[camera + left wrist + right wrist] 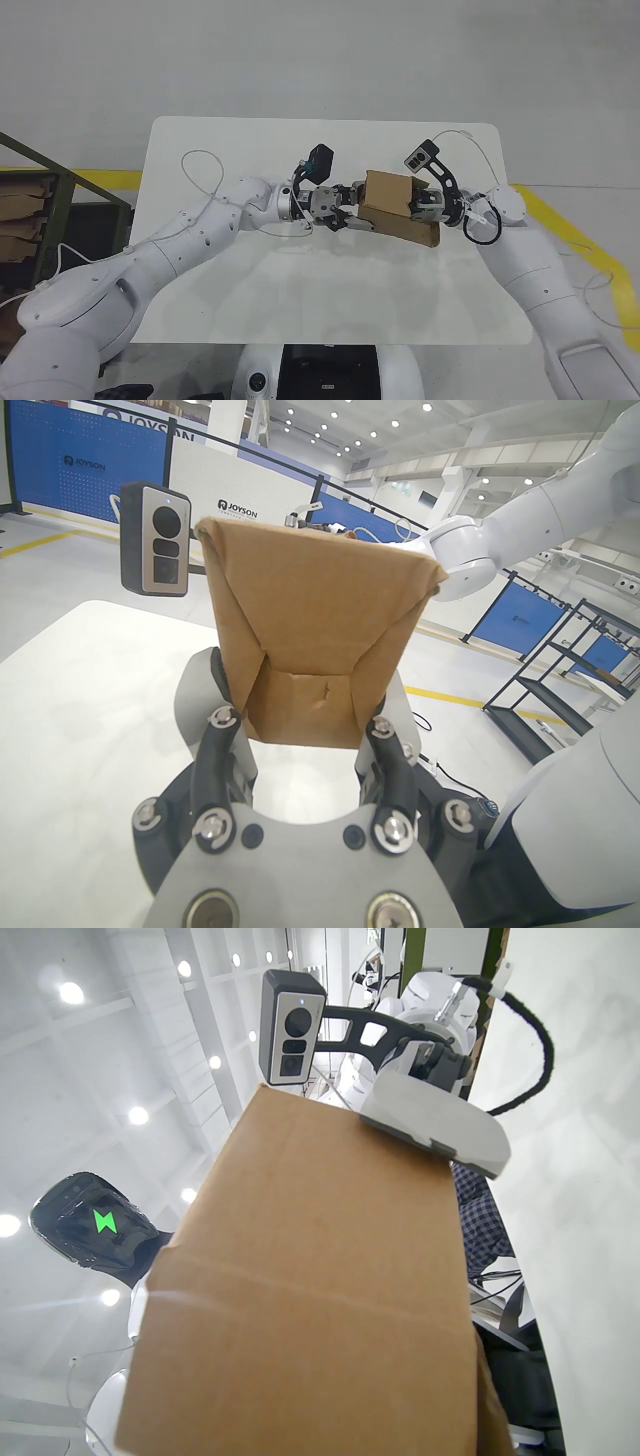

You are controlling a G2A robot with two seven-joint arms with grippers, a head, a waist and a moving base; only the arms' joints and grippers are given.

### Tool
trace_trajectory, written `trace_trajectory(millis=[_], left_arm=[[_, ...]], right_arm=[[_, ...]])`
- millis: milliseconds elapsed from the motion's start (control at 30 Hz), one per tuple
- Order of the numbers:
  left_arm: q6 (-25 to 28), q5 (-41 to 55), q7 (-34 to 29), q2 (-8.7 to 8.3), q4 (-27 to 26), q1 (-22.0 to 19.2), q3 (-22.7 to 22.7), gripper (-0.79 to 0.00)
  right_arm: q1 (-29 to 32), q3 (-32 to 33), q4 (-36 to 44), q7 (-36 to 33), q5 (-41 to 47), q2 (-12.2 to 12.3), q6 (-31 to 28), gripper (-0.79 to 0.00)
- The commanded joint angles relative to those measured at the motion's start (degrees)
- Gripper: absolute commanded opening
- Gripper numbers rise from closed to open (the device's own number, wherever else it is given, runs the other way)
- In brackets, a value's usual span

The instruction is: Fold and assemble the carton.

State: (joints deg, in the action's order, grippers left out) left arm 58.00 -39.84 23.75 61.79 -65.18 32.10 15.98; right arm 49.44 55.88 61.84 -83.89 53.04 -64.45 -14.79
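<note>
While the carton (398, 205) hangs over the tabletop (450, 290) with the left end effector (306, 700) clamped on its folded end and the right end effector (426, 207) shut at the other end, I fear uneven pull could pop the flaps (300, 650).

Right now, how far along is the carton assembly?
Done: the carton is opened into a box, and the flaps at one end are folded inward. In hand: the left jaws clamp that end over the table. Left: the opposite end, by the right arm, is hidden, so its closing is unconfirmed.
</note>
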Motion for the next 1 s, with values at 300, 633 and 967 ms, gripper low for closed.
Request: trace_trajectory(millis=[300, 633, 967], left_arm=[[0.0, 0.03, 0.16, 0.01, -0.1, -0.06, -0.43, -0.397], [0.0, 0.49, -0.31, 0.05, -0.15, -0.28, -0.82, -0.397], [0.0, 0.93, -0.21, 0.05, -0.17, -0.41, -1.24, -0.397]], right_arm=[[1.07, 0.84, 2.8, 1.0, -1.7, -0.16, 1.1, -0.785], [-0.02, -0.87, 2.81, 3.18, -2.99, -1.35, 1.73, -0.785], [0.14, -1.16, 2.43, 1.63, -1.61, -2.12, 2.03, -0.785]])
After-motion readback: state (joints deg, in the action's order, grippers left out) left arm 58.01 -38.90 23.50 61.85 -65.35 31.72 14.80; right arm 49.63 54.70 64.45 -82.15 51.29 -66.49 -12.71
